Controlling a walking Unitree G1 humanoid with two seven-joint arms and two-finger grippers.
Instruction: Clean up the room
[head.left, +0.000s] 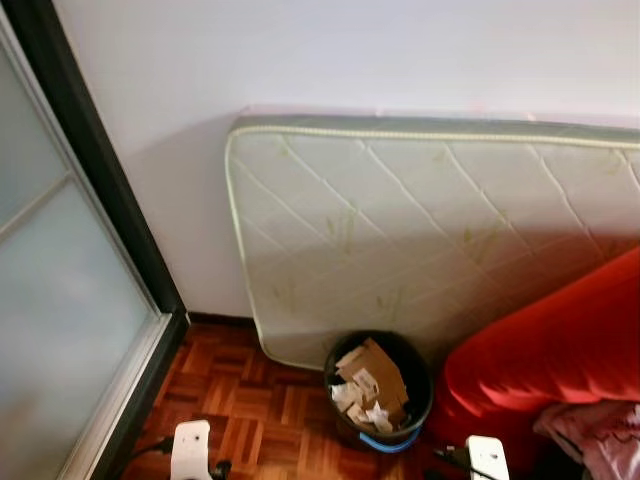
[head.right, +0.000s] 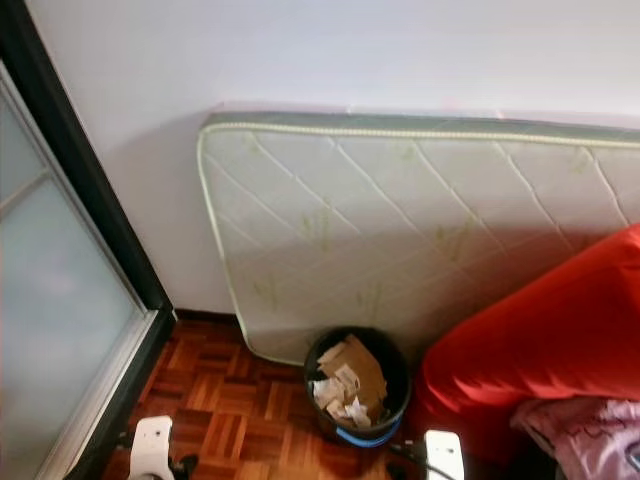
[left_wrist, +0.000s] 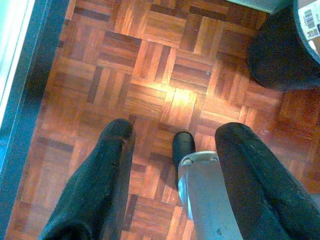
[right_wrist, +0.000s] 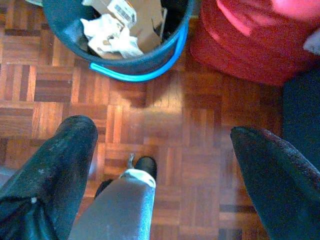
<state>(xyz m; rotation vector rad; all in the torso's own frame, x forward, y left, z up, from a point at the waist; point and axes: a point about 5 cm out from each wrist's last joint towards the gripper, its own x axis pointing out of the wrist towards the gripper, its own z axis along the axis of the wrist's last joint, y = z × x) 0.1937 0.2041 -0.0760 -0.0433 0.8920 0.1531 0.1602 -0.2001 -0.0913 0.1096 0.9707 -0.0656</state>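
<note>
Two claws hanging low over the parquet floor (left_wrist: 165, 75), both spread wide and carrying nothing: left claw (left_wrist: 172, 135) above bare wood near the dark door frame (head.left: 110, 190), right claw (right_wrist: 162, 132) just short of the bin. Nothing between the fingers on either side, so probably between items rather than mid-carry.

Just past the right claw, dark waste bin (head.left: 378, 390) with a blue band near the rim, already stuffed with cardboard (head.left: 372, 372) and crumpled white paper (right_wrist: 107, 37). Sitting on the floor right up against the foot of the mattress, red sofa (head.left: 560, 360) just beside it on the right. Bit of pinkish cloth (head.left: 600, 435) bunched on the sofa at the corner of the head view.

Behind all that, quilted mattress (head.left: 430, 220) propped on its edge against the white wall (head.left: 350, 50), frosted sliding door (head.left: 50, 300) off to the left.

Guessing the step in hand is looking for the next bit of rubbish. Can't spot any loose litter on the visible floor, so next move likely means turning or stepping away to scan more of the room, then coming back to this bin. Pretty full already, so anything added would want to drop dead centre.
</note>
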